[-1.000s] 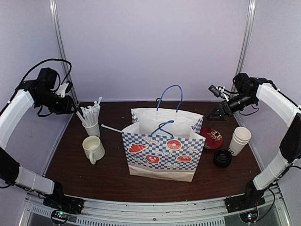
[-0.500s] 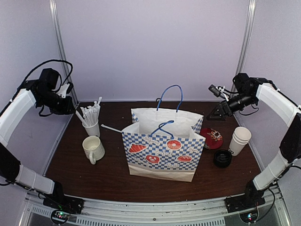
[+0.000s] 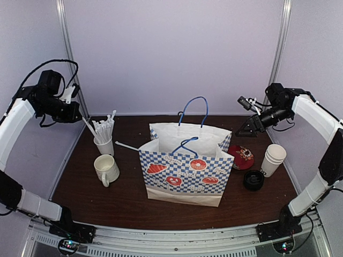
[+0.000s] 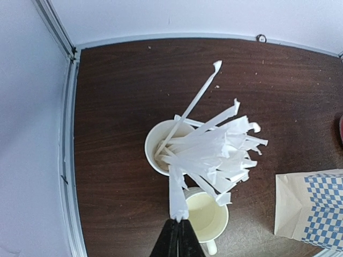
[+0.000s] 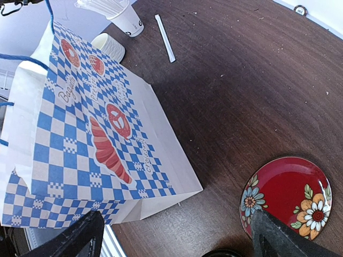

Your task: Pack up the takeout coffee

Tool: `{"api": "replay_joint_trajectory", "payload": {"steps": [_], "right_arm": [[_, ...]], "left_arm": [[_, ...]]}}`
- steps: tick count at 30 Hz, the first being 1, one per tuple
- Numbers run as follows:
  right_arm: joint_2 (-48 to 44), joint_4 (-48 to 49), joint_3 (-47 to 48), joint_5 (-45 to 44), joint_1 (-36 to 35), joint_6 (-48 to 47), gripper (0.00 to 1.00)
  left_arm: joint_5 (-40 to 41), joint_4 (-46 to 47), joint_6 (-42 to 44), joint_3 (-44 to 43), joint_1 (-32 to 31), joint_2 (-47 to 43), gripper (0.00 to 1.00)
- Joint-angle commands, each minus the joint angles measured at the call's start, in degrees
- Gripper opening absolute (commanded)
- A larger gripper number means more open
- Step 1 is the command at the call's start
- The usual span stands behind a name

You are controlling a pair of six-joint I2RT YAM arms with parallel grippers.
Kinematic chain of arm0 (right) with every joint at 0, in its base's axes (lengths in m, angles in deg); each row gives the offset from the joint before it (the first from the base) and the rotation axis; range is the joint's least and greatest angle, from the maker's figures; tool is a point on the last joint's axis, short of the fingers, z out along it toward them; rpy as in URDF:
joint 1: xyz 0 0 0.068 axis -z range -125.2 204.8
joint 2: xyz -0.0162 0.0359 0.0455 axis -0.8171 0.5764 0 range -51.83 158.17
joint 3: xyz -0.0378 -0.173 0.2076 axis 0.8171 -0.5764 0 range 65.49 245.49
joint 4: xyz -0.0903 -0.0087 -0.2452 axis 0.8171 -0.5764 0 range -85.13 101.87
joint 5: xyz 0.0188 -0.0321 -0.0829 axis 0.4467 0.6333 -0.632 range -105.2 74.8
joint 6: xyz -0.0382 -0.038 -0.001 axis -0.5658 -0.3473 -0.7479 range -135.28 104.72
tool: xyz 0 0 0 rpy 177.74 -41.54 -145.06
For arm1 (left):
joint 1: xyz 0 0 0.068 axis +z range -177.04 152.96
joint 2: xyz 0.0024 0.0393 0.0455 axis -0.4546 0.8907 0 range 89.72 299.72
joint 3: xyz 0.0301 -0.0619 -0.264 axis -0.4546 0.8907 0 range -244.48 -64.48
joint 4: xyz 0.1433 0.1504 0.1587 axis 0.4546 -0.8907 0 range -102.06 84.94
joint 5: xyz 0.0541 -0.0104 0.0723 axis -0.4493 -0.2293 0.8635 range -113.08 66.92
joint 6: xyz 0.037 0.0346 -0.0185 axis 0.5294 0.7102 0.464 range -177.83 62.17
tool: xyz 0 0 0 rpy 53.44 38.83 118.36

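Plainly, the left hand [image 3: 79, 115] was shut tight, its two fingertips [image 4: 178, 229] pressed together on the end of one paper-wrapped straw [image 4: 176, 195]. The far end of that straw sat among the bundle in the straw cup [image 4: 158, 143], and the hand hung high over the bench's [image 3: 86, 193] left rear corner.

The right hand [image 3: 246, 130] stood wide open and held nothing. Its fingers [image 5: 75, 238] were spread above the bench between the bag [image 3: 185, 171] and the plate [image 3: 242, 157], touching neither.

The takeout coffee was on the right side of the bench. One stack of white paper cups [image 3: 273, 158] stood just right of the plate, though how many cups it held could not be told. One black lid [image 3: 253, 180] lay just in front of the stack, and neither was in the bag.

By count there was:
- one blue-checked paper bag standing open at the middle
- one red flowered plate
- one cream mug [image 3: 105, 168] just in front of the straw cup
- one straw cup
- one loose straw [image 3: 127, 146] lying flat between that cup and the bag
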Motion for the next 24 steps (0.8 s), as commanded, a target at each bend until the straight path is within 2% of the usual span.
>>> {"api": "replay_joint_trajectory", "payload": {"steps": [1, 9, 13, 17, 20, 24], "right_arm": [[-0.2, 0.7, -0.7, -0.6, 0.1, -0.6, 0.99], [0.7, 0.0, 0.2, -0.1, 0.1, -0.8, 1.0], [0.5, -0.1, 0.2, -0.2, 0.1, -0.9, 0.99], [0.3, 0.0, 0.1, -0.5, 0.1, -0.9, 0.99], [0.1, 0.1, 0.0, -0.7, 0.1, -1.0, 0.99], [0.0, 0.0, -0.1, -0.9, 0.1, -1.0, 0.99]], "left_arm": [[1.3, -2.5, 1.2, -5.6, -0.3, -5.0, 0.0], [2.1, -9.9, 1.6, -17.2, -0.3, -7.1, 0.0], [0.2, -9.1, 1.4, -22.0, -1.2, -8.6, 0.0], [-8.5, -3.5, -1.5, -24.3, -2.7, -9.4, 0.0], [-18.5, 2.0, -6.5, -25.5, -3.9, -8.5, 0.0], [-27.0, 9.2, -12.9, -25.4, -7.0, -7.1, 0.0]]}}
